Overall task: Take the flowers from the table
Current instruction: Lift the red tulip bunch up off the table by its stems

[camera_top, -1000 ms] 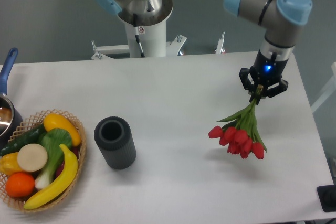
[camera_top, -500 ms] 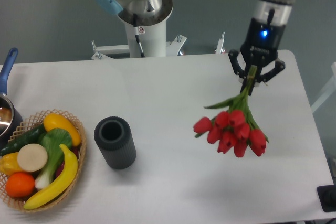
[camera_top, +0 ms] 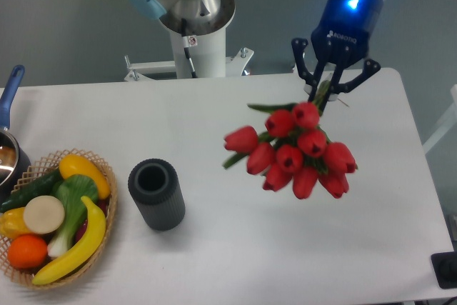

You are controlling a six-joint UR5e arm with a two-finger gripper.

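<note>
- Pincer [camera_top: 323, 93], black two-finger type under a blue-lit wrist, is clamped on the thin green stems of the bunch of red tulips [camera_top: 296, 151], near the stem ends.
- Flowers hang in the air over the right half of the large white rounded-corner table [camera_top: 214, 248], heads tilted toward the camera, nothing of the bunch touching the surface. Judged: lift is done or nearly so.
- Handling, judged: bunch looks light; stems thin and bendable, heads the bulky end, so it can swing or droop from a grip this far up. Stems may slide between the jaws if squeezed lightly, crush if squeezed hard.
- Best hold, judged: on the gathered stems, never on the blooms or leaves.
- Also on the table: dark grey ribbed cylindrical cup [camera_top: 156, 193], well apart to the left; woven basket of toy fruit and vegetables [camera_top: 108, 208] at the left edge.
</note>
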